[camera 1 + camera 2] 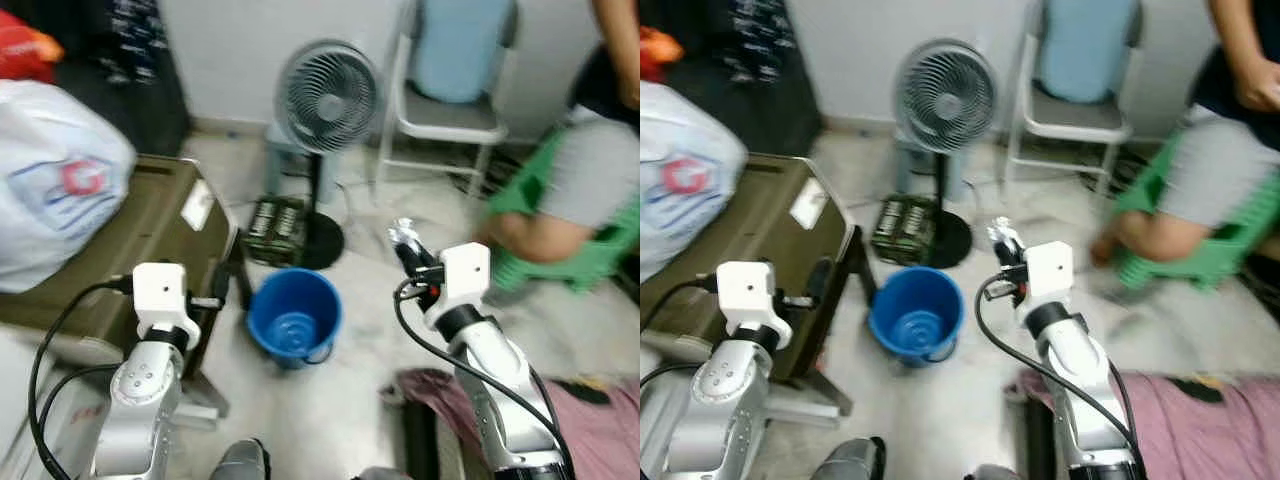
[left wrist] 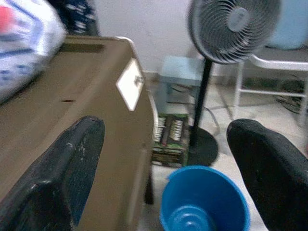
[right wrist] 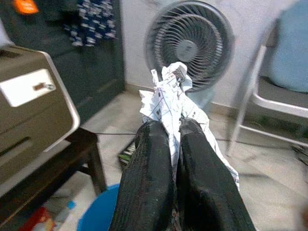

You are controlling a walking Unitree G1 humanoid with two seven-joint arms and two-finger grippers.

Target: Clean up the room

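In the left eye view the blue bucket [image 1: 294,318] stands low in the centre on pale floor [image 1: 350,400], its left rim close to the edge of the brown desk [image 1: 130,240], which fills the left side under a white plastic bag [image 1: 50,185]. Bare floor opens right of the bucket as far as a seated person [image 1: 580,190] on a green stool [image 1: 560,255] at right. A standing fan [image 1: 328,98] and a grey chair [image 1: 445,90] line the wall at the top, and a pink cloth [image 1: 600,420] lies at lower right. The right gripper [image 1: 404,242], right of centre, has its jaws shut on a crumpled paper [image 1: 402,234], above and right of the bucket. The left wrist view shows the left gripper [image 2: 168,163] with jaws wide apart and empty, framing the bucket's rim, the desk edge and a dark crate [image 2: 169,139] by the fan's base. The right wrist view shows the paper pinched between both black fingers [image 3: 149,178], with the bucket rim below.
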